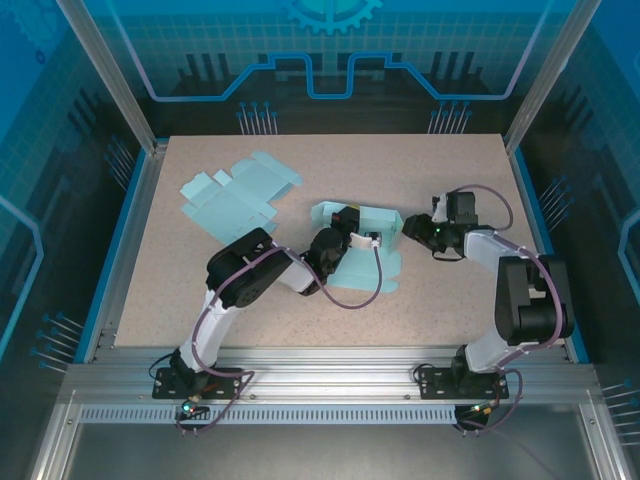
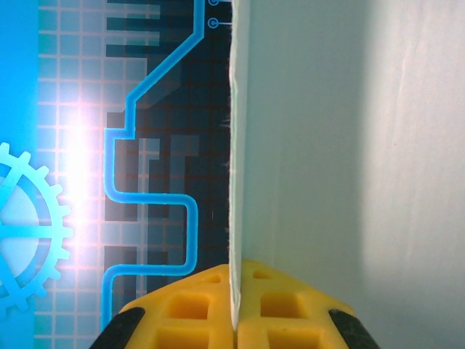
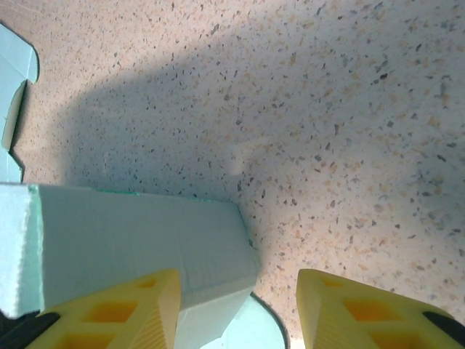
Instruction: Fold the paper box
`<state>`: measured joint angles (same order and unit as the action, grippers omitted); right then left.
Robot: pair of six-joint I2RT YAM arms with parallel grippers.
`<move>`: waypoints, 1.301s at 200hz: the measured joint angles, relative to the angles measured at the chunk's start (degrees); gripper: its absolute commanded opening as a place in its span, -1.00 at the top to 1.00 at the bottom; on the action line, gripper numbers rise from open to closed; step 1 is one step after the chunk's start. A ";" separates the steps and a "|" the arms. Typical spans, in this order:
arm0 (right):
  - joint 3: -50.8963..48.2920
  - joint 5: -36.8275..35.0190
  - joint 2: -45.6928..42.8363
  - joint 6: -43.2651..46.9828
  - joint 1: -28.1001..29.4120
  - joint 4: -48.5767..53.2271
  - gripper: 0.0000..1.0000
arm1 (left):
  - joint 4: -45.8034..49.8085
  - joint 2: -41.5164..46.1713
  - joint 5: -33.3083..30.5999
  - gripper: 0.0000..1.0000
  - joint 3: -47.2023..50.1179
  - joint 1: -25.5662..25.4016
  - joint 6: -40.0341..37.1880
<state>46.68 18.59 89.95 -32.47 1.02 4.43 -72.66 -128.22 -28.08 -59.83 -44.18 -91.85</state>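
Pale mint card makes up the paper box (image 1: 385, 222), which stands part-folded near the middle of the speckled table (image 1: 300, 320), between the two arms. The left gripper (image 1: 352, 240) reaches into it from the near left. In its wrist view the yellow fingers (image 2: 189, 309) are pressed together on the thin edge of one upright panel (image 2: 334, 145) (the card runs straight up from the seam between them). The right gripper (image 1: 412, 230) sits at the box's right end with its jaws spread. In the right wrist view a raised wall (image 3: 138, 233) of the box lies just beside the finger at the left of that view, its corner reaching into the gap. The other finger stands apart from it over bare tabletop. A flat box blank (image 1: 235, 195) lies unfolded toward the far left of the table, well apart from both grippers.
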 measured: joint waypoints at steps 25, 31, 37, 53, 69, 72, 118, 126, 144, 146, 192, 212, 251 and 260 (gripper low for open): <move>-2.01 -0.81 -1.70 -0.02 1.36 -0.42 0.04 | -0.57 -0.26 0.09 1.00 0.00 0.07 -0.11; -2.75 -1.05 -2.21 -0.04 1.81 -0.68 0.03 | -0.61 -0.28 0.15 1.00 0.00 0.09 -0.11; -3.41 -1.25 -2.71 -0.02 2.32 -0.70 0.03 | -0.72 -0.31 0.28 1.00 0.00 0.11 -0.13; -4.76 -1.73 -3.56 -0.02 3.39 -1.07 0.03 | -0.79 -0.35 0.50 1.00 0.00 0.15 -0.22; -5.20 -2.21 -3.72 0.07 4.07 -1.57 0.02 | -0.92 -0.37 0.52 1.00 0.00 0.15 -0.24; -5.22 -2.34 -3.72 0.17 4.20 -1.75 0.02 | -0.92 -0.37 0.52 1.00 0.00 0.15 -0.24; -5.01 -5.68 -3.08 1.51 6.49 -4.42 0.02 | -1.46 -0.42 0.96 1.00 0.39 0.15 -0.26; -4.63 -6.38 -2.47 1.84 6.93 -4.79 0.02 | -1.62 -0.42 0.96 1.00 0.44 0.15 -0.26; -3.48 -7.56 -1.07 2.64 7.96 -5.40 0.02 | -1.68 -0.42 0.94 1.00 0.44 0.17 -0.26; -3.32 -7.76 -0.96 2.73 8.04 -5.40 0.02 | -1.70 -0.42 0.94 1.00 0.46 0.20 -0.26; -2.67 -12.41 -0.24 4.28 10.58 -6.51 0.05 | -2.25 -0.42 0.94 1.00 0.79 0.22 -0.26; -2.67 -15.30 -0.15 5.05 11.85 -7.26 0.09 | -2.25 -0.42 0.94 1.00 0.79 0.28 -0.26; -3.30 -21.42 0.52 6.40 14.93 -11.04 0.27 | -2.25 -0.42 0.94 1.00 0.79 0.46 -0.26; -3.74 -22.58 0.52 6.62 15.47 -12.11 0.30 | -2.25 -0.42 0.94 1.00 0.79 0.46 -0.26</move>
<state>42.94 -3.99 90.48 -25.85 16.49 -7.68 -74.91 -128.64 -27.14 -59.05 -43.72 -92.12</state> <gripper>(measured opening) 0.369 0.071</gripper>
